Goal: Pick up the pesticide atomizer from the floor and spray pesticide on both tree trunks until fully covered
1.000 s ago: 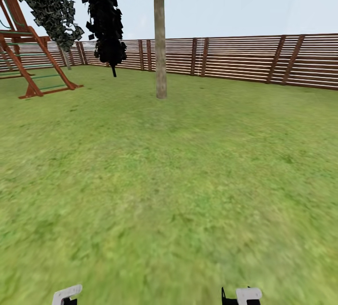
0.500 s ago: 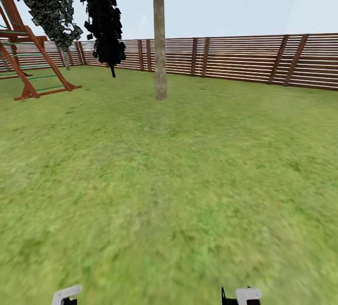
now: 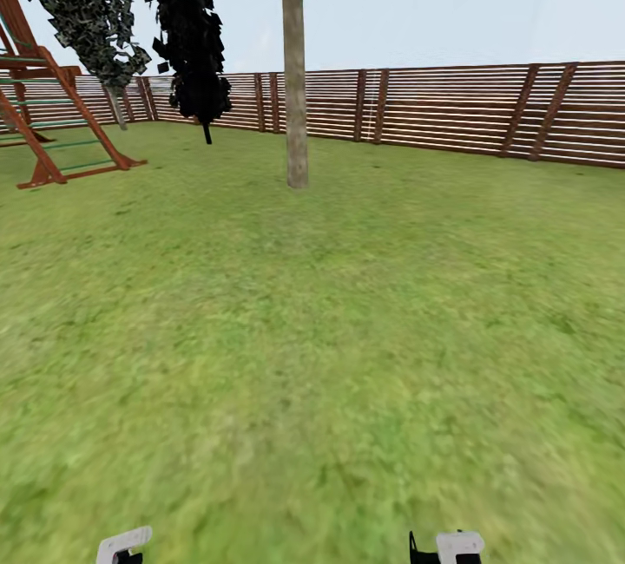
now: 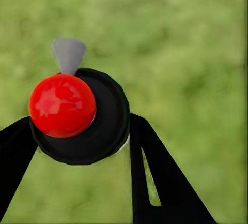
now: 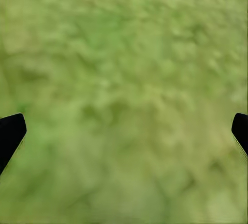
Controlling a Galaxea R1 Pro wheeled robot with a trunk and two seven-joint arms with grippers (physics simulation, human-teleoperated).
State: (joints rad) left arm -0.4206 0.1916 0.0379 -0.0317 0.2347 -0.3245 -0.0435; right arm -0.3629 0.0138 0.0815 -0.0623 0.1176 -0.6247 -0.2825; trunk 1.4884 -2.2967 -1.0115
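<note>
While the grass lawn (image 3: pixel 330 356) spreads wide under the head camera, a tree trunk (image 3: pixel 295 78) with pale grey-brown mottled bark stands well ahead, rising straight to dark leaves at the top edge, with the reddish-brown slat fence (image 3: pixel 451 108) running behind it. A black conifer (image 3: pixel 193 43) hangs to the left of the trunk, and a red-brown wooden climbing frame (image 3: pixel 43 104) sits at the far left by the fence. At the bottom edge, parts of the left gripper (image 3: pixel 123 544) and the right gripper (image 3: pixel 447 547) poke into view as grey-white tips. In the left wrist view, the pesticide atomizer (image 4: pixel 82 118), a black round cap with a red knob and a small grey nozzle, sits pinched between the two dark fingers (image 4: pixel 155 177) above blurred grass. In the right wrist view the dark fingertips (image 5: pixel 10 133) stand spread wide apart at the frame's edges with bare grass between them.
</note>
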